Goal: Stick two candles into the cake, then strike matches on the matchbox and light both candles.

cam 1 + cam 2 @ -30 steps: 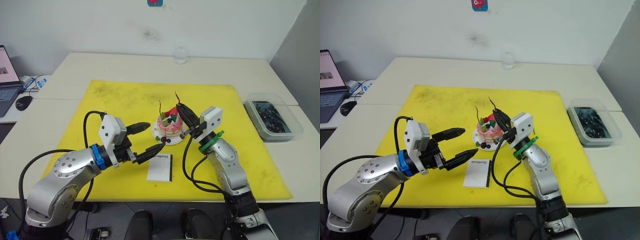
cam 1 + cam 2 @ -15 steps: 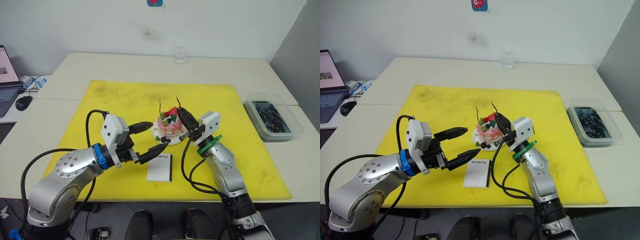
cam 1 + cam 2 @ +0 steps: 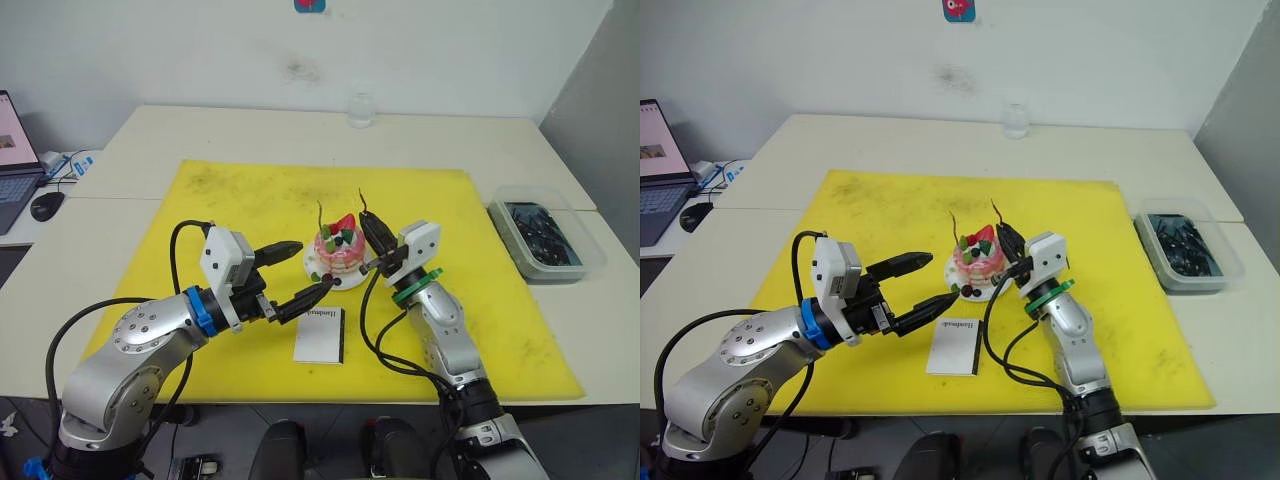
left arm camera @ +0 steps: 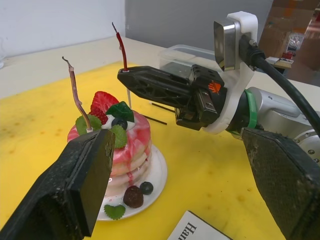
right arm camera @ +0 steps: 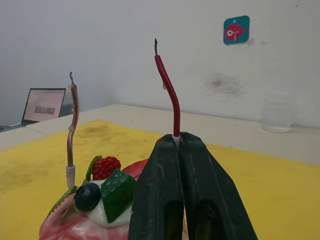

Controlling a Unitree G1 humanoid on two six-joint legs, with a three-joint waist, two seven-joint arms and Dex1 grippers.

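Pink cake (image 3: pixel 338 251) on yellow mat (image 3: pixel 230 210), one candle (image 4: pixel 76 93) already standing in its top. Second candle (image 5: pixel 169 92) pinched upright at its base in right gripper (image 3: pixel 368 230), jaws clenched, just beside cake's right edge. Left gripper (image 3: pixel 307 272) spread wide, empty, near cake's left side. Matchbox (image 3: pixel 320 335) flat just in front of cake.

cake (image 3: pixel 338 254) hemmed by both grippers, mat (image 3: pixel 230 200) behind seemingly open
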